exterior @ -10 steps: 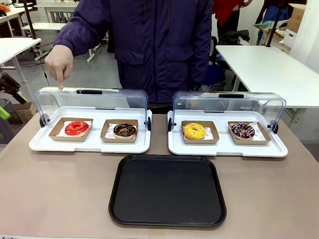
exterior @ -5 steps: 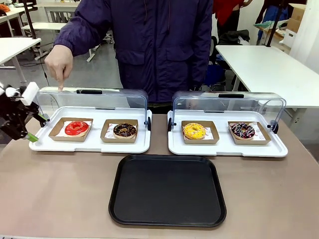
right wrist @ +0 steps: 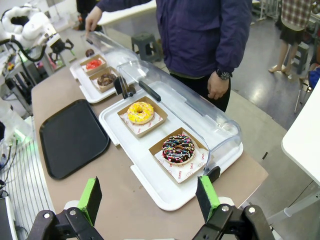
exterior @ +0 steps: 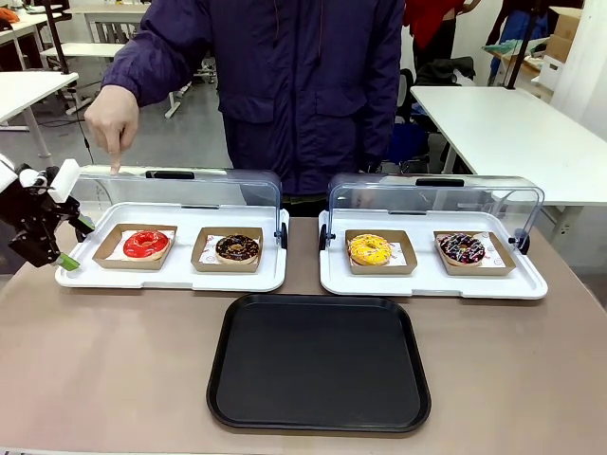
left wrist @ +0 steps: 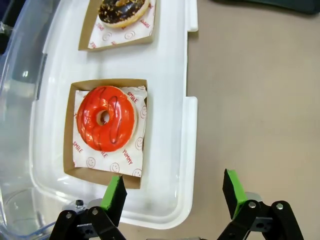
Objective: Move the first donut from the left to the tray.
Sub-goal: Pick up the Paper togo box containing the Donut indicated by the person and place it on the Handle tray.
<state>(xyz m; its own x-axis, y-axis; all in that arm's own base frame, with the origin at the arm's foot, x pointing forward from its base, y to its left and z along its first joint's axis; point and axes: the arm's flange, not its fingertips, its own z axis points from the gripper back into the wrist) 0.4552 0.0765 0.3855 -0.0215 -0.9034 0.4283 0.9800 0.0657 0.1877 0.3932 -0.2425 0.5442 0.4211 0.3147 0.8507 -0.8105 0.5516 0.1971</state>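
Donut (exterior: 145, 244) is seen in the front view as a glossy red ring in a shallow brown holder (exterior: 106, 250), at the left end of the left white tray (exterior: 171, 278), beside a chocolate donut (exterior: 236, 248). A clear lid (exterior: 175, 196) is raised behind it, and a person's hand (exterior: 113, 118) is held above the lid's left end, one finger down. The black tray (exterior: 318, 365) lies nearer the robot, well apart from the donut. The left gripper (exterior: 76, 242) is seen at the white tray's left edge, spread wide with nothing held; its arm is cut off by the picture's edge.

From the left wrist, the donut (left wrist: 106, 118) is seen from above: darker streaks cross the glaze, and printed paper (left wrist: 134, 150) lies under it. The left gripper (left wrist: 174, 186) is spread wide and empty, one finger (left wrist: 116, 192) over the white tray's end, the other over the table (left wrist: 255, 100). The chocolate donut (left wrist: 122, 10) is cut off at the top.

From the right wrist, the right gripper (right wrist: 150, 192) is seen wide open and empty. The donut (right wrist: 93, 64) is far off and small, its detail hard to make out.
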